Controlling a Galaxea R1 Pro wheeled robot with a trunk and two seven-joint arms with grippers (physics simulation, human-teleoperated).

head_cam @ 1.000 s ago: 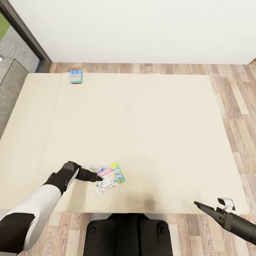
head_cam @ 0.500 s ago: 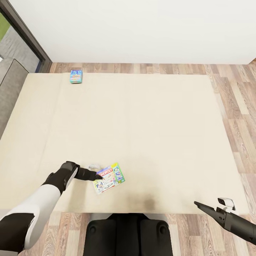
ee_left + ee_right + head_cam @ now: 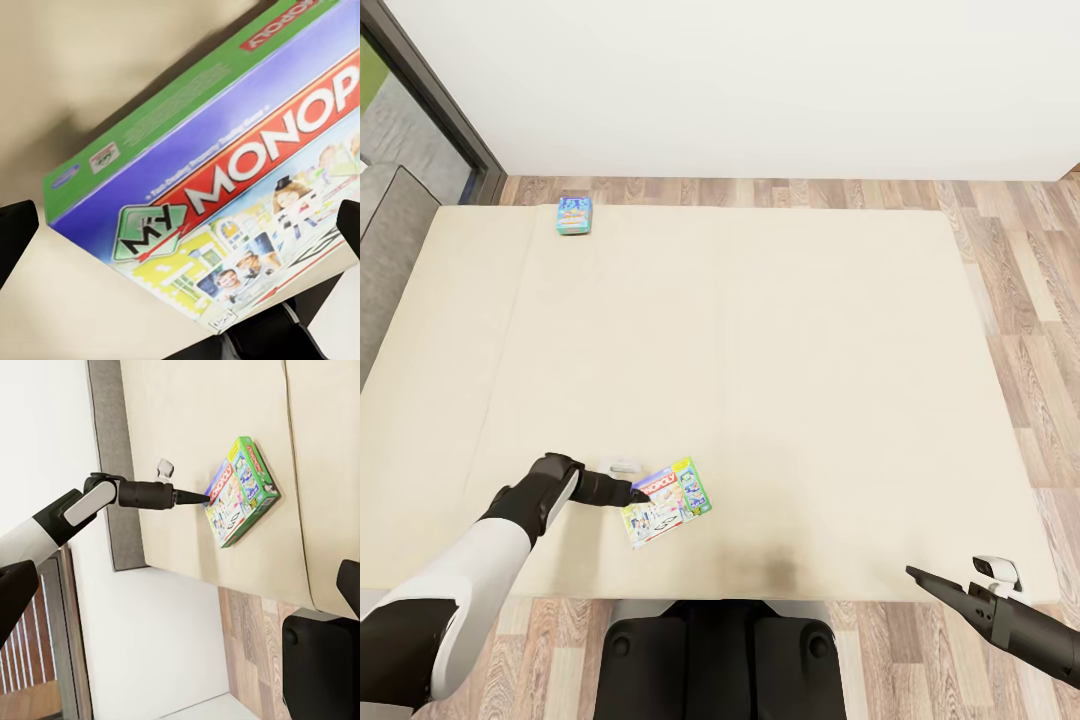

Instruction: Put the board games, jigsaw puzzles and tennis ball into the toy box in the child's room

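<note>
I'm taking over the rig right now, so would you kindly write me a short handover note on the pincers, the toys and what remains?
Left pincer: open, fingertips at the Monopoly box's near-left edge, box between the fingers in the left wrist view, not yet clamped.
Right pincer: idle at the bed's near-right corner; I cannot tell whether it is open.
Things: Monopoly box lies flat near the bed's front edge; the small blue game box sits at the far-left corner.
Done: nothing boxed that I can see.
Left: grasp both bed games and carry them to the toy box; the table's toys still need checking.

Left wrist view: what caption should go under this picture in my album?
A Monopoly box lies on the beige bed, right in front of the left tool.
</note>
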